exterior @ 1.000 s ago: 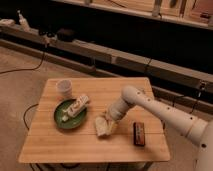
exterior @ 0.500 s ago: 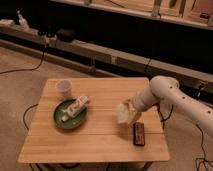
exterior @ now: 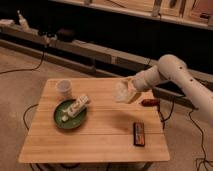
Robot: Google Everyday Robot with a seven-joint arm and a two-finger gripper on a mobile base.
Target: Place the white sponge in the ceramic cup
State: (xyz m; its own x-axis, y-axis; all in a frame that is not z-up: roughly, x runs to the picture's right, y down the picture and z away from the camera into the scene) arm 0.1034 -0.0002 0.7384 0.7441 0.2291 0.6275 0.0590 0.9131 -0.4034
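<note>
End effector: the end effector (exterior: pixel 125 95) is closed on the white sponge (exterior: pixel 119 91) and holds it clear of the tabletop (exterior: pixel 100 142), well to the right of the ceramic cup (exterior: pixel 64 88) in the camera view.
White sponge: a pale block pinched at the tip of the arm (exterior: pixel 170 70), well apart from the cup and not yet over its mouth.
Ceramic cup: it stands upright near the far-left corner of the tabletop with its mouth open upward. I cannot tell what is inside it.
Risk, fit: the cup's mouth looks barely wider than the sponge. A flat or off-centre release would likely leave the sponge bridging the rim or sliding off beside the cup.
Risk, tipping: the cup is small and has no handle. If the end effector or a sponge corner presses on the rim, the cup could tilt or be pushed toward the far edge behind it.
Risk, neighbour: the green dish (exterior: pixel 60 121) lies just in front of the cup and carries a long white patterned object (exterior: pixel 79 105). A low approach could clip them, and a missed drop would land there.
Risk, grip: the sponge is soft, so it may shift in the hold or spring sideways when released.
Farther from the cup: the dark bar (exterior: pixel 139 134) and a small reddish-brown thing (exterior: pixel 149 102) both lie beyond the end effector, seemingly off the path.
</note>
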